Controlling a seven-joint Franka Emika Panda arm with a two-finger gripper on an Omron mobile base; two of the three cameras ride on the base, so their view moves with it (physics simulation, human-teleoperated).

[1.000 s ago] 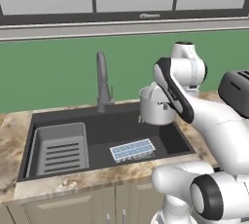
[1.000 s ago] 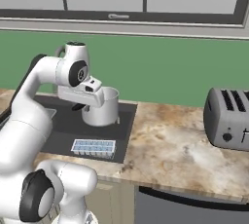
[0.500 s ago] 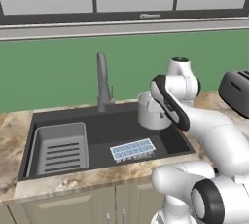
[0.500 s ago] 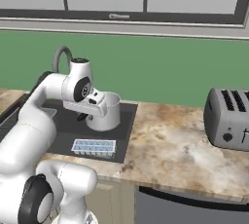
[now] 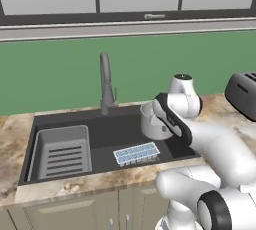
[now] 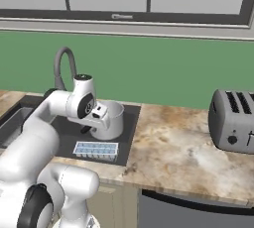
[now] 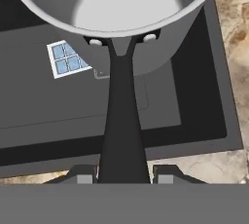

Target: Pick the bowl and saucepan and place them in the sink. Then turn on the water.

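Saucepan: the silver-grey saucepan (image 5: 152, 122) hangs over the right end of the sink (image 5: 75, 119), carried by its dark handle (image 7: 121, 121); it looks lifted off the basin floor, though how far off cannot be told.
Gripper: the gripper (image 7: 121, 172) is clamped on the handle, its two tips pressed against either side at the handle's outer end.
Sink: the dark basin holds a ribbed grey tray (image 5: 62, 150) at its left end and a small blue-celled rack (image 5: 136, 153) near the front edge, just beside the pan.
Faucet: the tall grey faucet (image 5: 105, 85) stands behind the basin; no water runs.
Bowl: no pale bowl can be made out in the basin.
Risk, tilt: a grip so far out on the handle likely lets the pan sag or twist when lowered.
Risk, landing: the pan could come down on the rack and settle crooked.
Risk, edge: it rides near the sink's right wall (image 6: 133, 123); drift that way could clip the marbled counter (image 6: 188, 152).
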